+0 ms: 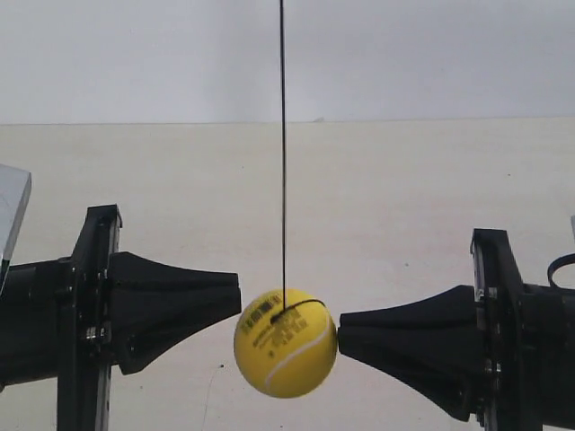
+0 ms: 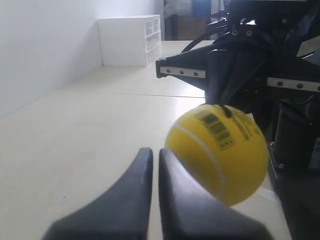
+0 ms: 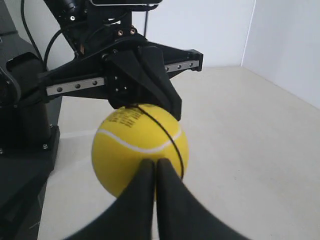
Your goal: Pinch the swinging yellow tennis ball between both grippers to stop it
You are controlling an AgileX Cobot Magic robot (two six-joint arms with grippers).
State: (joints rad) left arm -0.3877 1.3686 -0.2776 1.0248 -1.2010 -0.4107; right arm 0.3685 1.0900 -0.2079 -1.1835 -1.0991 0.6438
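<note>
The yellow tennis ball (image 1: pixel 286 343) hangs on a thin black string (image 1: pixel 283 153) well above the pale table. It sits between two black wedge grippers whose tips point at each other. The gripper at the exterior view's left (image 1: pixel 229 301) reaches the ball's upper side; whether it touches is unclear. The gripper at the exterior view's right (image 1: pixel 350 328) has its tip at the ball's edge. In the left wrist view, my left gripper (image 2: pixel 152 152) is shut, with the ball (image 2: pixel 217 152) off to one side of its tips. My right gripper (image 3: pixel 154 164) is shut, tips against the ball (image 3: pixel 135 145).
A white drawer cabinet (image 2: pixel 130 40) stands against the wall far across the table. A pale flat object (image 1: pixel 11 211) shows at the exterior view's left edge. Each wrist view shows the opposite arm's black plate (image 3: pixel 120 80) right behind the ball.
</note>
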